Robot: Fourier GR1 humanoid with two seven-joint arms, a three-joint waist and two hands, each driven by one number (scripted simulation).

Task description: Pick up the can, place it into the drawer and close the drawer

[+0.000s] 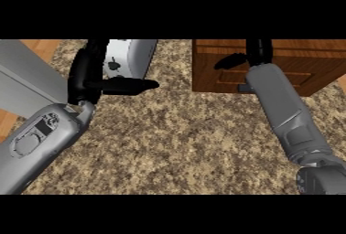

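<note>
Holding the left hand up, empty, over the counter's far edge, left of the middle, in front of an appliance. Showing as a smooth, round-edged box, pale grey-white with a soft sheen and one small dark lever on its side, its upper part cut off by the view's top. Curling black fingers along the appliance's left side and reaching the thumb (130, 85) out to the right just beneath it, clasping nothing between them. Coming in from the counter's near left corner on a rounded grey forearm (37, 141) with an oval panel set into its shell. Spreading beneath everything as a counter (182, 137) of speckled brown-and-tan stone, mottled and grainy. Standing at the far right corner as the drawer (304, 64): boxy, reddish-brown wood with a visible grain, a lighter top band and a recessed rectangular panel on its face; whether pulled out or pushed in, not being clear. Resting the right hand (257, 52) against that wooden face at the end of a long grey forearm from the near right corner; whether spread or closed, not showing. Lying along the left edge, a flat, plain grey slab (27, 77), with strips of orange wood floor (40, 45) beyond it.
</note>
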